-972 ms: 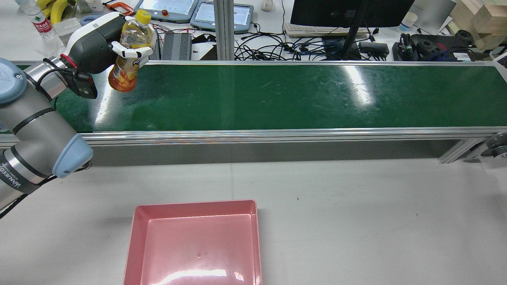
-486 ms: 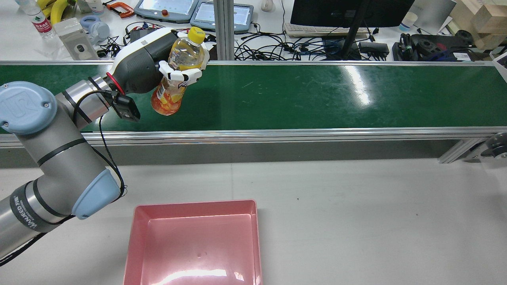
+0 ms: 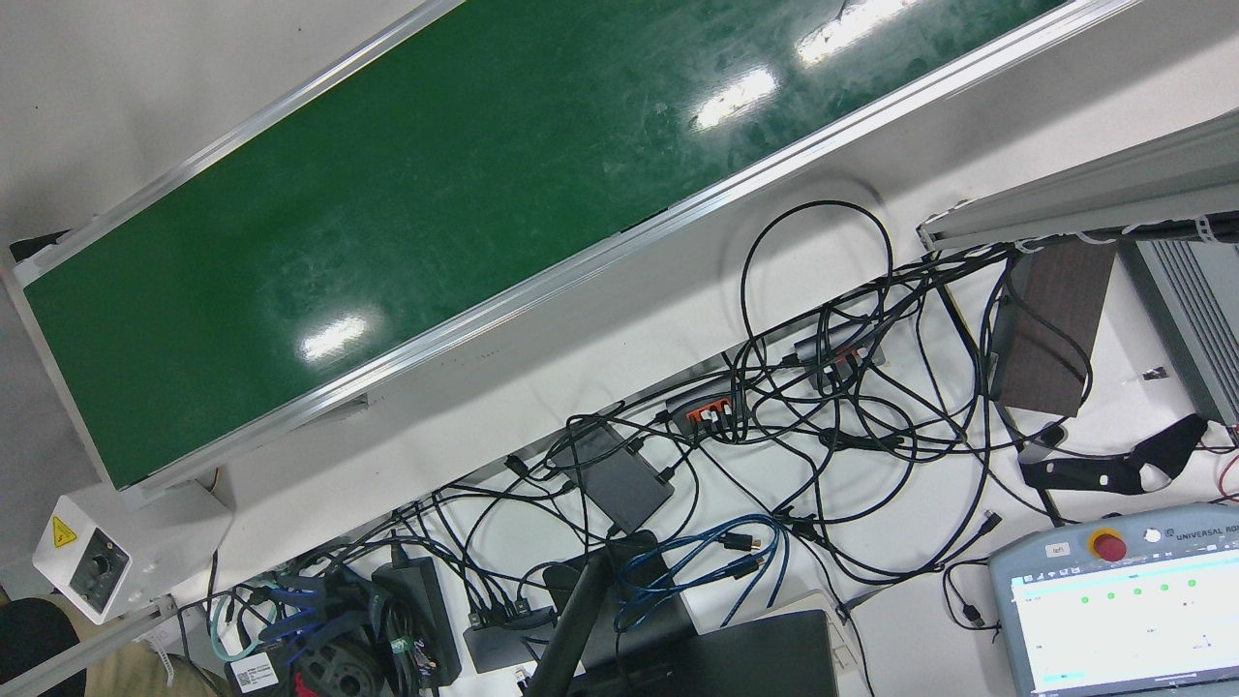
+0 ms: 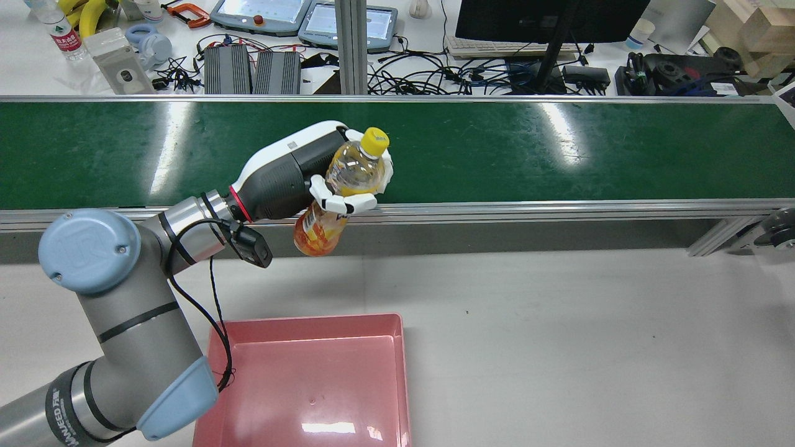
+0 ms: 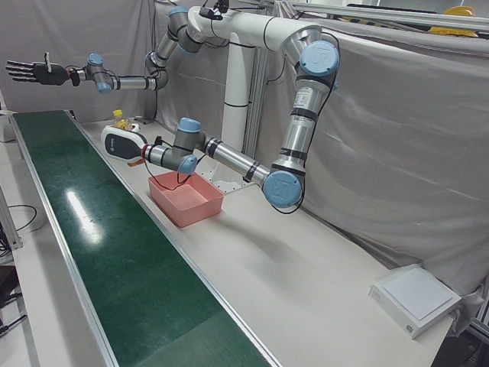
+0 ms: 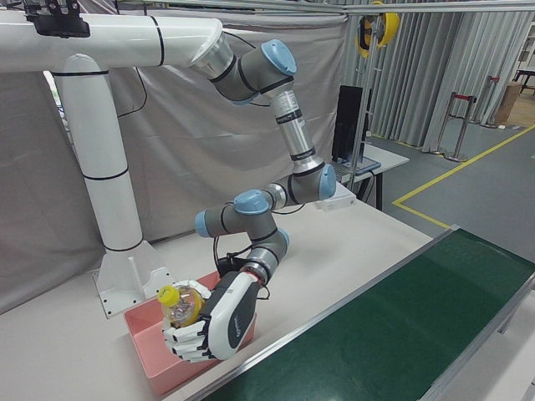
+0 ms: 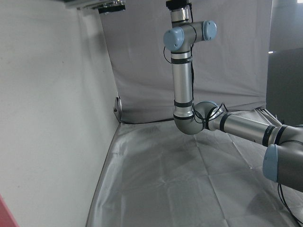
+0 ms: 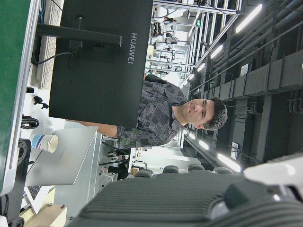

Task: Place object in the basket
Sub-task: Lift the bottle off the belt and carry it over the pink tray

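Rear view: the bottle (image 4: 338, 192) is held in the closed left hand (image 4: 335, 177), above the conveyor edge. The pink basket (image 4: 397, 372) is not yet reached; carrying and release are left.

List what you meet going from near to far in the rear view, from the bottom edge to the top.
Pink basket → bare white table → left hand holding the bottle → green conveyor belt → cluttered desk with cables and monitor.
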You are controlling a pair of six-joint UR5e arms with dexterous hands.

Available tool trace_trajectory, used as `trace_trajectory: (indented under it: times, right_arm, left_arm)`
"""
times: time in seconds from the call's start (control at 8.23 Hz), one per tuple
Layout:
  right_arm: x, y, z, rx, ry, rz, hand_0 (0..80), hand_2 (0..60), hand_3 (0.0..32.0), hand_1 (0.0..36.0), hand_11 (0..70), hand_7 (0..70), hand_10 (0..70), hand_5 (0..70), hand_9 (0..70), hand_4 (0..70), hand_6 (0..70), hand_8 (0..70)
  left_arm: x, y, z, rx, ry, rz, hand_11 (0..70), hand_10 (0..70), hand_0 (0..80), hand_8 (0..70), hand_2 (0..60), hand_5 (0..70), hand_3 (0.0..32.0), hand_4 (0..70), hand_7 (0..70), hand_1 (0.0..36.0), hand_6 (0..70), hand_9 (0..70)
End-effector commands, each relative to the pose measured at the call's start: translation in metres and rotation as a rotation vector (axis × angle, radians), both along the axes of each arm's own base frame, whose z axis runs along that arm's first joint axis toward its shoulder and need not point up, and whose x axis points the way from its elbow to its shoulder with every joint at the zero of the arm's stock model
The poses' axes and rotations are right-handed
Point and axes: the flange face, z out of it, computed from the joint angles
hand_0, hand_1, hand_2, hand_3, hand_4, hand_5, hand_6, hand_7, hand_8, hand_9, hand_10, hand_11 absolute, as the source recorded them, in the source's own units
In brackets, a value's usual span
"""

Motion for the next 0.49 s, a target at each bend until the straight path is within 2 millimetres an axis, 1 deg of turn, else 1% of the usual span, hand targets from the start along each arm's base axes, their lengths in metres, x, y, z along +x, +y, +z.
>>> trace_trajectory:
  times: [0.0,0.12,0.24,0.36]
  right_arm:
    - [0.000,0.001,0.001,-0.002,0.000,-0.001,0.0,0.0,0.0,0.0,0.0,0.0,0.0,0.0,0.0,0.0,0.0,0.0]
    - [0.000,0.001,0.001,-0.002,0.000,-0.001,0.0,0.0,0.0,0.0,0.0,0.0,0.0,0.0,0.0,0.0,0.0,0.0]
    - [0.000,0.001,0.001,-0.002,0.000,-0.001,0.0,0.0,0.0,0.0,0.0,0.0,0.0,0.0,0.0,0.0,0.0,0.0]
    - [0.000,0.000,0.000,-0.001,0.000,-0.001,0.0,0.0,0.0,0.0,0.0,0.0,0.0,0.0,0.0,0.0,0.0,0.0]
  left_arm:
    - [0.049,0.057,0.043,0.034,-0.019,0.084,70.0,66.9,47.6,65.5,60.0,70.0,0.0,70.0,70.0,13.4,70.0,70.0]
    - [0.052,0.066,0.069,0.035,-0.031,0.093,70.0,65.5,47.9,64.3,60.0,70.0,0.0,70.0,70.0,13.3,70.0,70.0]
    - [0.053,0.073,0.083,0.046,-0.023,0.101,70.0,61.7,48.1,59.4,53.5,70.0,0.0,70.0,70.0,12.1,65.2,70.0]
    - [0.053,0.078,0.096,0.049,-0.022,0.109,70.0,52.2,47.4,46.3,35.0,60.9,0.0,64.1,69.8,9.7,46.4,65.1]
